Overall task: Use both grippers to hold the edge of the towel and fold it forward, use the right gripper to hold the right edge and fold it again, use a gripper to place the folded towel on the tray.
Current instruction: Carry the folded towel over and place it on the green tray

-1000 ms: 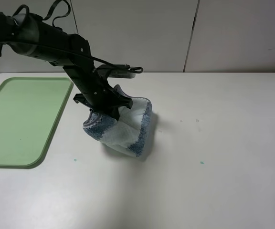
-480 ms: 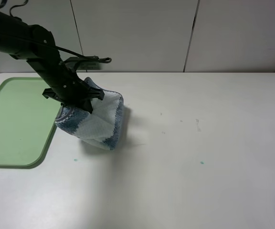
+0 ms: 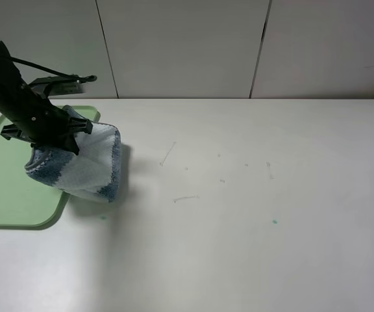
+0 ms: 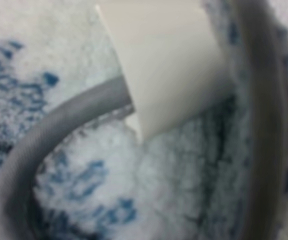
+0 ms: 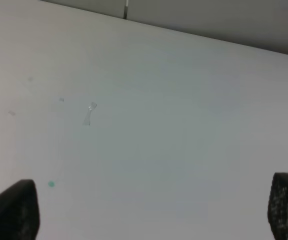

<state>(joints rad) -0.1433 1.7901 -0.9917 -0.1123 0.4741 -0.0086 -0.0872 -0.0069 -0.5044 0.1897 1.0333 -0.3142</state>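
Since a second ago my left arm has carried the towel (image 3: 83, 166) leftward from mid-table to the tray's edge. Pale green tray (image 3: 5, 195) lies far left on the white table (image 3: 252, 234). My left gripper (image 3: 70, 144) is clamped on the folded towel's top; the bundle hangs over the tray's right rim, apparently lifted, though I can't confirm clearance. Wrist view: grey hem (image 4: 59, 117) and blurred terry around a white label tag. My right gripper (image 5: 149, 210) stands wide apart, holding nothing, over bare table.
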